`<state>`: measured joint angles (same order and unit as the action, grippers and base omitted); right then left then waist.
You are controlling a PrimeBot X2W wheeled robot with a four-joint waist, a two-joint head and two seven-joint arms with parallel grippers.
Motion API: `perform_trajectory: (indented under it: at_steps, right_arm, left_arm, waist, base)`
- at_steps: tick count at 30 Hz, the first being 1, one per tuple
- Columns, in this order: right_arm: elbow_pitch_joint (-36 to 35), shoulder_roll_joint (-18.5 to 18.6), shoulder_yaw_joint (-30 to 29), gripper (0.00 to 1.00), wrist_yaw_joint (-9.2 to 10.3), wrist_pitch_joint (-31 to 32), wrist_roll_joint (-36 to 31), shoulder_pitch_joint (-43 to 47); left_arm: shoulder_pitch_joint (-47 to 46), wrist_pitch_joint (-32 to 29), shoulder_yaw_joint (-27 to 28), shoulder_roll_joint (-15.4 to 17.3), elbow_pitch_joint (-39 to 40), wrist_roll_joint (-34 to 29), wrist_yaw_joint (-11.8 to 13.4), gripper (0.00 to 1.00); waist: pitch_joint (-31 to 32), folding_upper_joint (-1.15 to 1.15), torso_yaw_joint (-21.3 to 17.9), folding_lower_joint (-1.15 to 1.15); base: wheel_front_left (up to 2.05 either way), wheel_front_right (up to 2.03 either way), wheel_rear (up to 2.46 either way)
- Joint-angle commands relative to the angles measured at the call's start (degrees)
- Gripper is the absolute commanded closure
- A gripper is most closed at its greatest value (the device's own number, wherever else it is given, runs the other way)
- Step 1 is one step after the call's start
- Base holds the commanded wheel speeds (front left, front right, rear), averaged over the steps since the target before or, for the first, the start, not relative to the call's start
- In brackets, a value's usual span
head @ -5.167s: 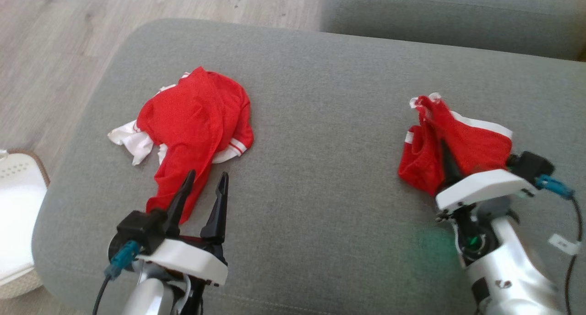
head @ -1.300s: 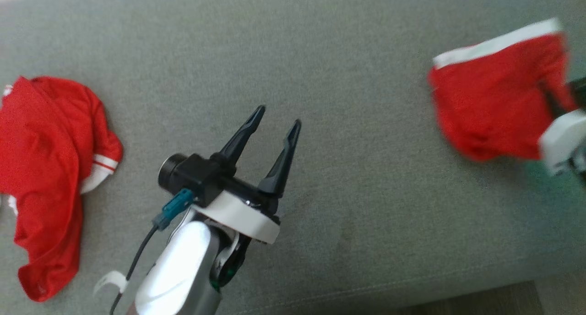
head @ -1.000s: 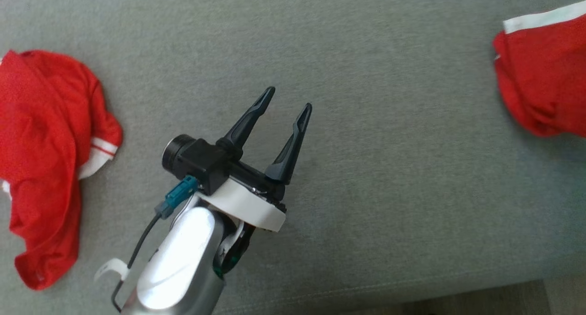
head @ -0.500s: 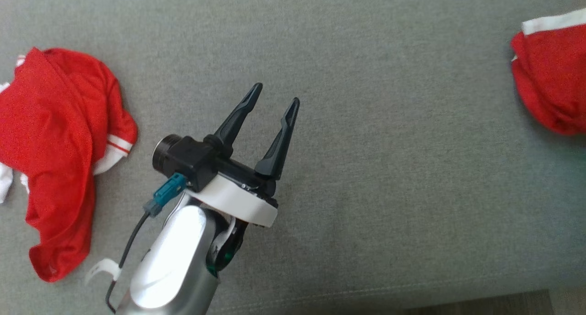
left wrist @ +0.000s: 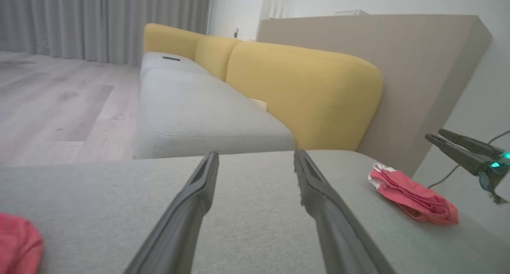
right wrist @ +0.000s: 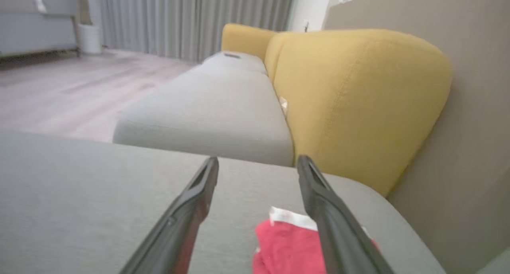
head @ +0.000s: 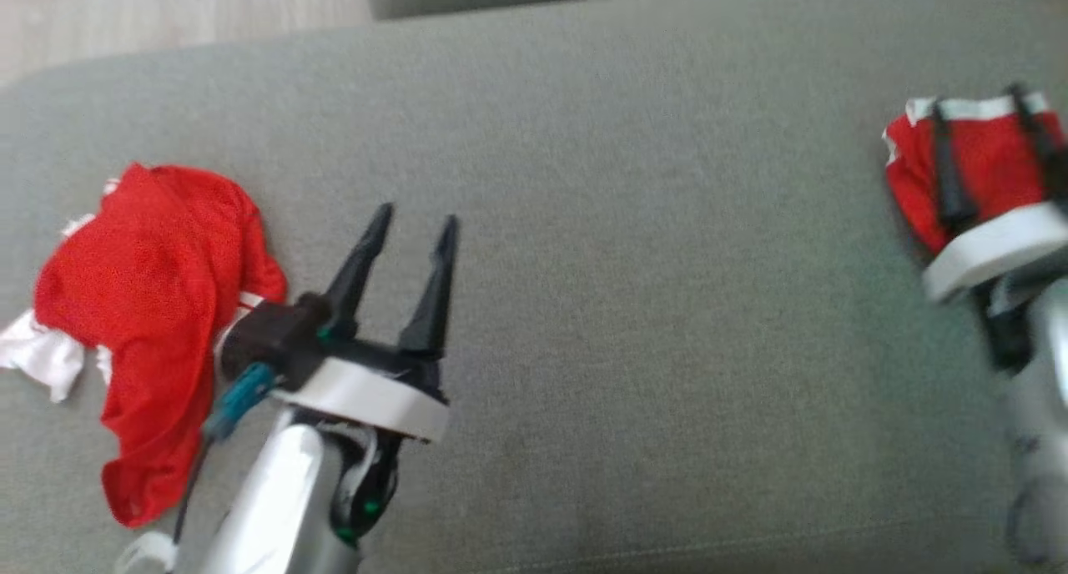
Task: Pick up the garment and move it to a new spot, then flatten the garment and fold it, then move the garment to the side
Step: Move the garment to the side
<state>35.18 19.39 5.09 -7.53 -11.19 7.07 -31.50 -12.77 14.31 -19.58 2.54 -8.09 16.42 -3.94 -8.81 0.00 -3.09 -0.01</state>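
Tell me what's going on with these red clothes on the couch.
A two-armed robot is working over a grey couch cushion. Its right pincer hovers open above a small red garment with a white band, which lies folded near the cushion's right end, not gripped. The left pincer is open too, over bare cushion beside a larger crumpled red-and-white garment. The larger garment is not flattened or folded yet.

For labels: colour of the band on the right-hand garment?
White band on the red garment; clearest in head view.
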Motion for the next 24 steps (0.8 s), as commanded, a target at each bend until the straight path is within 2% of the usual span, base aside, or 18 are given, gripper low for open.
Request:
perform_trajectory:
  at_steps: [1, 9, 17, 24]
  right_arm:
    - [-4.3, -1.6, 0.0, 0.0, 0.04, -0.7, 1.3, 2.1]
    - [-13.3, -10.7, -3.5, 0.0, 0.04, -2.3, 1.6, 15.4]
    - [-18.4, -15.1, -6.3, 0.0, 0.04, -3.3, 0.3, 23.7]
    - [-20.2, -16.4, -5.8, 0.0, 0.04, -3.7, -0.3, 28.4]
  left_arm:
    - [0.2, 0.7, 3.5, 0.3, 2.3, 0.1, 0.3, 0.0]
    - [7.0, 0.7, 7.1, 0.3, 2.3, -1.9, 0.0, 0.0]
    - [11.8, 0.7, 9.4, 0.3, 2.9, -0.6, 0.8, 0.0]
    - [13.7, 0.7, 10.6, 0.3, 3.2, -1.4, 1.0, 0.0]
  waist:
    - [2.6, 0.0, 1.1, 0.01]
    - [7.9, 0.0, 4.3, 0.01]
    - [10.1, 0.0, 5.6, 0.01]
    - [10.7, 0.0, 6.0, 0.01]
  base:
    - [0.0, 0.0, 0.0]
    - [0.0, 0.0, 0.0]
    - [0.0, 0.0, 0.0]
    - [0.0, 0.0, 0.0]
